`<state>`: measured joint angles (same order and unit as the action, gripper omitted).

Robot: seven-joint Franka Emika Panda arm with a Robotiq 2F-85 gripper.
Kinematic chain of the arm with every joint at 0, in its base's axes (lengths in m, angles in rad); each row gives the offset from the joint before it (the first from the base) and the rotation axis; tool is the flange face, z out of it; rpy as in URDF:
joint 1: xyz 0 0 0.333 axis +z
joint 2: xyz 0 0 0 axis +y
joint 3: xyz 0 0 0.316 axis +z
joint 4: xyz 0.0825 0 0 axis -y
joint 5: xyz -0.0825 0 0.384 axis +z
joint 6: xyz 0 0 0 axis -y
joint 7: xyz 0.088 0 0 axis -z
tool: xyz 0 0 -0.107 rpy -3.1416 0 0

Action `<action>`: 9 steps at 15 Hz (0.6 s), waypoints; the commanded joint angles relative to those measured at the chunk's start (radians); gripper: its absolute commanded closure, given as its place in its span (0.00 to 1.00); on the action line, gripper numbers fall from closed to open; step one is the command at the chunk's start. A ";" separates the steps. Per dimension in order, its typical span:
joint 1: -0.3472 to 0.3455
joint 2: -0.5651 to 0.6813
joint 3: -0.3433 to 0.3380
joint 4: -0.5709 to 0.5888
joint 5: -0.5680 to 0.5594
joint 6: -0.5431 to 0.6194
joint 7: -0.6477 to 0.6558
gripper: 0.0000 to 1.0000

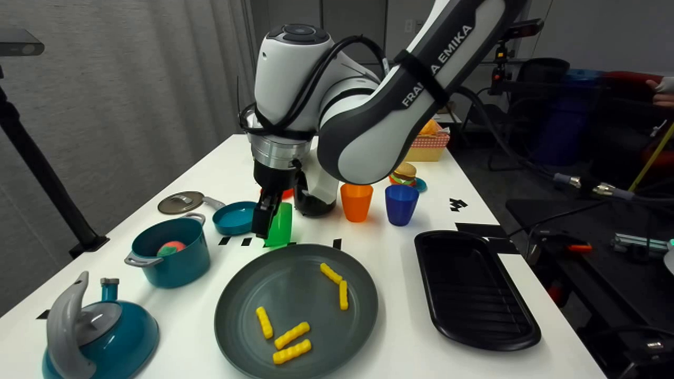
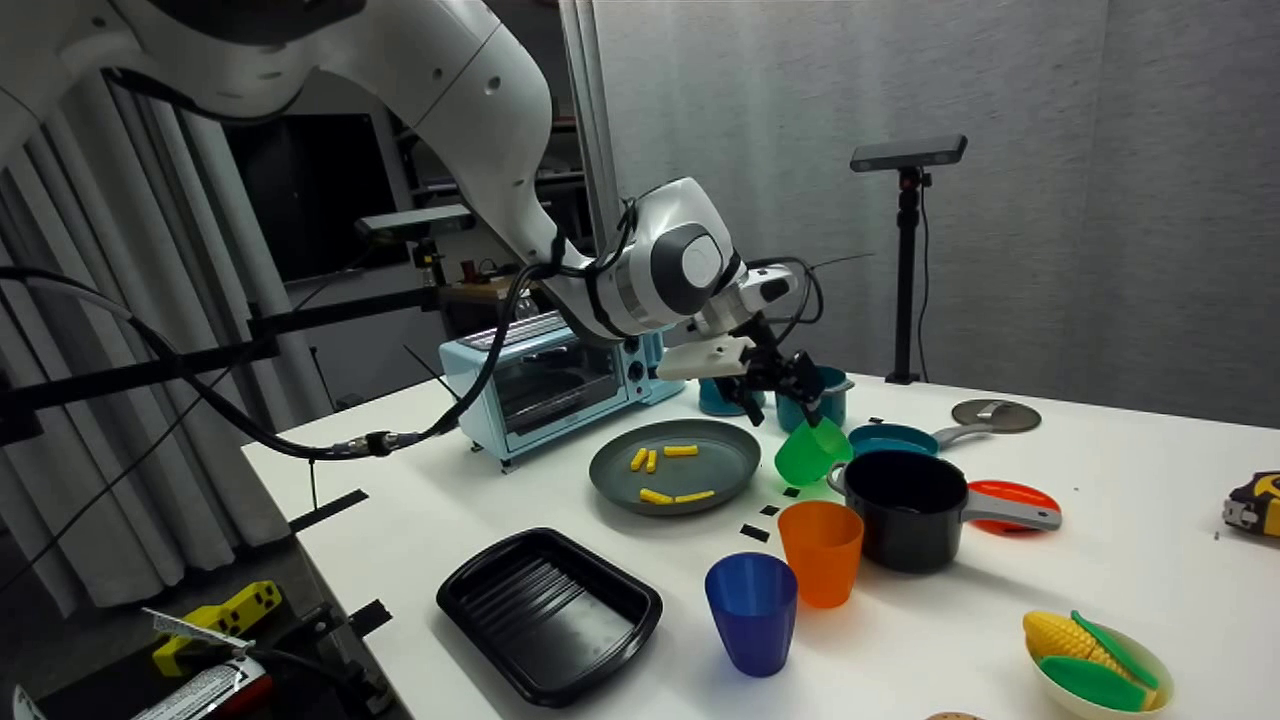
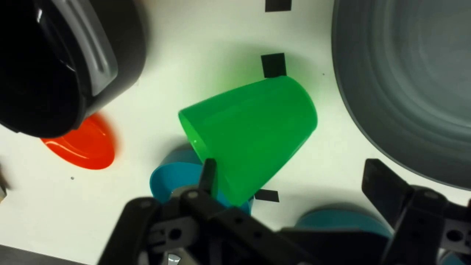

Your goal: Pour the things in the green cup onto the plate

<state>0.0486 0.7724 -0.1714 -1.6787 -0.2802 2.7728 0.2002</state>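
Note:
Several small yellow pieces [image 1: 292, 335] lie spread on the dark grey plate [image 1: 300, 292]; they show in both exterior views [image 2: 681, 451]. The green cup [image 2: 808, 455] is tilted beside the plate, its mouth away from it. In the wrist view the cup [image 3: 254, 129] has its base towards the plate [image 3: 423, 92]. Its inside is mostly hidden. My gripper [image 3: 296, 180] is open with its fingers wide apart. One finger overlaps the cup's rim in the wrist view; I cannot tell whether they touch. The gripper [image 2: 784, 416] is just above the cup in an exterior view.
A black pot [image 2: 910, 520], orange cup [image 2: 820, 555] and blue cup [image 2: 752, 612] stand near the green cup. A teal pot [image 1: 174, 263], teal pan [image 1: 235, 218] and kettle [image 1: 113, 331] are close by. A black tray [image 1: 476, 289] and toaster oven [image 2: 555, 385] flank the plate.

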 commanded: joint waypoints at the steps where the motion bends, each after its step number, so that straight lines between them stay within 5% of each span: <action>1: 0.020 0.010 -0.023 0.009 0.029 0.012 0.003 0.00; 9: 0.049 -0.008 -0.058 0.004 0.008 0.026 0.023 0.00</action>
<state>0.0569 0.7721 -0.1832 -1.6737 -0.2801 2.7728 0.2004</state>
